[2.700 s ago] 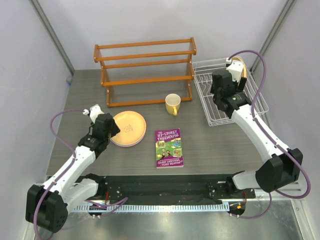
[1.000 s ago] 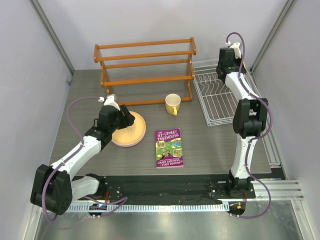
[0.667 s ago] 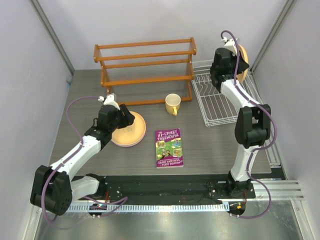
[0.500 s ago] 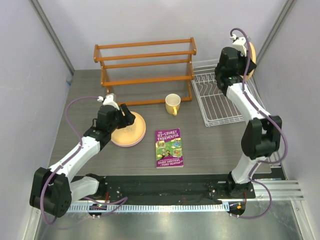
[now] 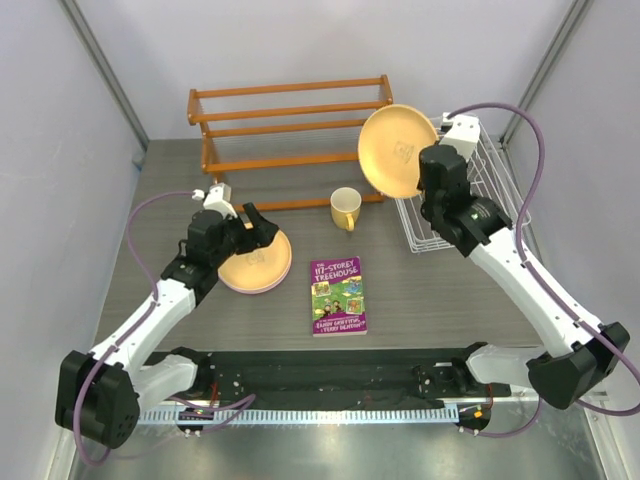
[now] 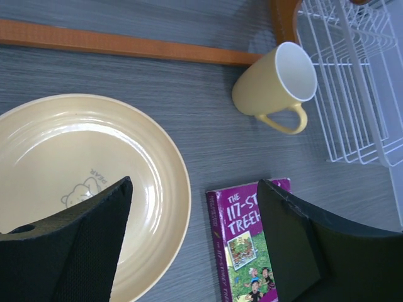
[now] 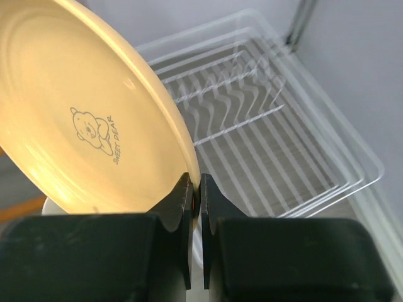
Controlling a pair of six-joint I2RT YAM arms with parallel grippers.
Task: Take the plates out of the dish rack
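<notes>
Your right hand [image 7: 195,189] is pinched narrow on the rim of a tan plate [image 7: 94,126], its fingers [image 7: 176,220] closed to a sliver with the edge between them. An edge grip suits a plate that stands upright between bars, because the rim is the only part on offer. Held that way, the plate hangs tilted, its bear-printed face showing in the wrist view. From overhead it is in the air, over the left edge of the dish rack [image 5: 500,190] and near the mug [image 5: 346,208]. I judge it is on its way to the bench [image 5: 420,290]. No other plate shows among the rack's bars in the right wrist view.

Your left hand [image 6: 195,189] is spread wide and holds nothing. It hovers at the edge of the stack [image 5: 256,262] on the bench, where a tan plate lies on top with a pinkish rim under it. Posted there, it would block a landing, so draw it aside before you bring the held plate in. The book [image 5: 338,295] lies between stack and rack. Carry the plate high over both mug and book.
</notes>
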